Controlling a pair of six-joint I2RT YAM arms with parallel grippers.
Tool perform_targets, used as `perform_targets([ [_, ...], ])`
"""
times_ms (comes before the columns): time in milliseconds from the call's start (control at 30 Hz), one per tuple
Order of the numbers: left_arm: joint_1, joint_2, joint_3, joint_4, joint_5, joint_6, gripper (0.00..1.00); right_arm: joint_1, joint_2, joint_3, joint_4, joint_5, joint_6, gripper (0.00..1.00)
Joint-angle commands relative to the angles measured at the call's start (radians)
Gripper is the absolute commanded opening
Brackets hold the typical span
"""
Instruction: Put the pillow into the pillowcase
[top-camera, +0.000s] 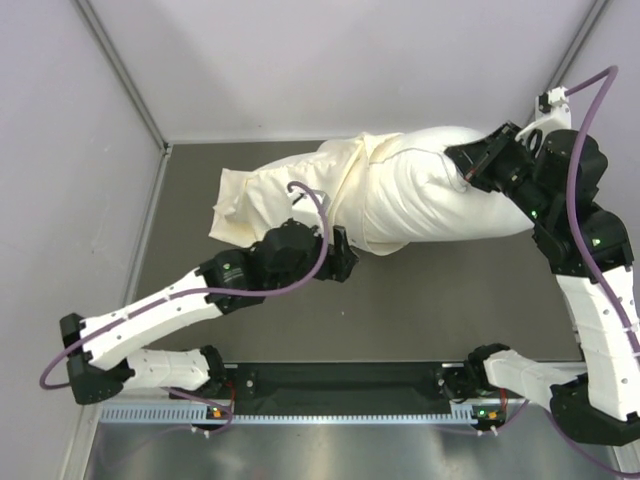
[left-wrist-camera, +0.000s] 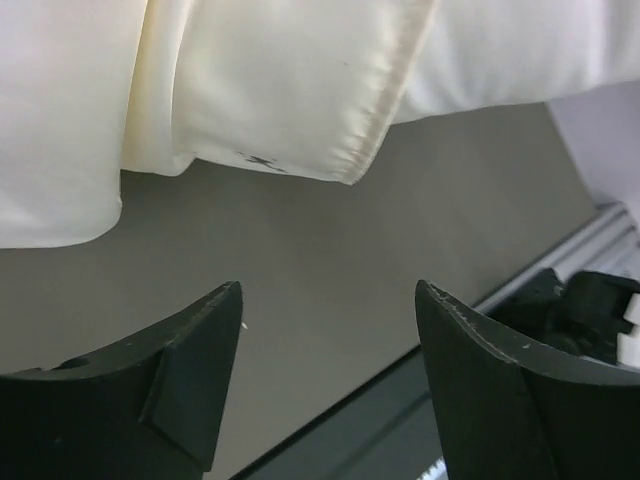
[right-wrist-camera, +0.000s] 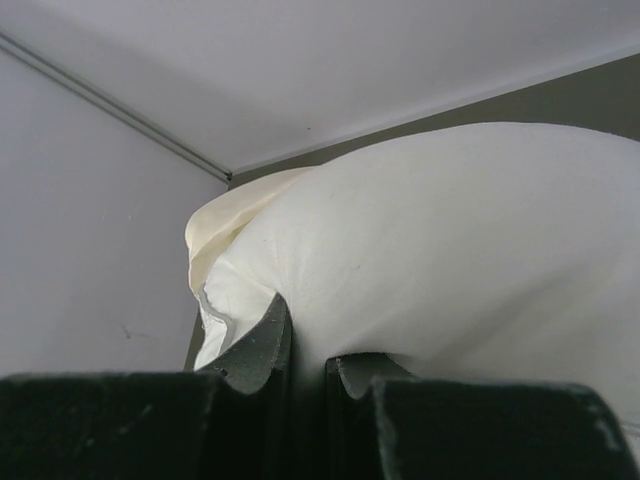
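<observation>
Two hands, one grip

The pillow (top-camera: 445, 195) lies along the bench's (top-camera: 430, 300) far edge, its left part inside the pillowcase (top-camera: 285, 195). The right hand (top-camera: 468, 166) is clamped on the pillow's bare end by the far right corner. The left hand (top-camera: 343, 254), spread apart and empty, sits just beside the pillowcase's near hem.

The desk (top-camera: 450, 300) has a dark grey matte surface. The wrinkled pillowcase (top-camera: 262, 195) lies left of centre. The pillow (top-camera: 430, 200) lies rightward, its left end overlapped by it.
</observation>
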Motion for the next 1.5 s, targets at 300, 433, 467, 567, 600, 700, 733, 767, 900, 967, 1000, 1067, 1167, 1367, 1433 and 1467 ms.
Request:
perform_targets([
  [300,-0.056,0.227,0.119,0.129,-0.339,0.013,0.91,0.017,0.0,-0.003,0.123,0.042,0.003,0.0],
  [433,-0.054,0.284,0.156,0.107,-0.431,0.021,0.84,0.017,0.0,-0.006,0.129,0.034,0.008,0.0],
  [467,-0.056,0.305,0.164,0.121,-0.457,0.027,0.82,0.02,0.001,-0.009,0.134,0.034,0.006,0.0],
  [567,-0.05,0.36,0.203,0.132,-0.482,0.047,0.7,0.022,-0.005,-0.02,0.139,0.034,0.011,0.0],
  [600,-0.044,0.382,0.225,0.109,-0.502,0.042,0.66,0.023,-0.006,-0.022,0.139,0.036,0.012,0.0],
  [700,-0.039,0.457,0.309,0.017,-0.522,-0.002,0.35,0.022,-0.006,-0.023,0.142,0.036,0.012,0.0],
  [733,-0.04,0.465,0.317,0.012,-0.516,-0.004,0.25,0.022,-0.006,-0.023,0.14,0.036,0.008,0.0],
  [767,-0.04,0.458,0.313,0.015,-0.502,-0.004,0.02,0.022,-0.008,-0.026,0.14,0.042,0.006,0.0],
  [900,-0.04,0.392,0.28,0.111,-0.28,0.04,0.0,0.025,-0.006,-0.04,0.145,0.037,-0.001,0.0],
  [967,-0.039,0.379,0.346,0.11,-0.183,0.053,0.0,0.025,-0.003,-0.055,0.154,0.033,0.002,0.0],
  [1000,-0.039,0.379,0.378,0.1,-0.127,0.068,0.0,0.027,-0.002,-0.057,0.16,0.033,0.003,0.0],
  [1067,-0.04,0.379,0.484,0.086,0.016,0.08,0.0,0.028,0.001,-0.051,0.16,0.036,0.003,0.0],
  [1167,-0.04,0.375,0.631,0.049,0.132,0.1,0.0,0.028,-0.002,-0.039,0.151,0.053,-0.006,0.0],
  [1367,-0.037,0.45,1.004,-0.035,0.288,0.12,0.0,0.071,0.016,-0.063,0.145,0.051,-0.008,0.0],
  [1433,-0.033,0.509,1.167,-0.075,0.329,0.12,0.0,0.1,0.023,-0.053,0.142,0.048,-0.02,0.0],
  [1467,-0.019,0.517,1.197,-0.104,0.355,0.119,0.0,0.128,0.024,-0.042,0.126,0.034,-0.032,0.0],
])
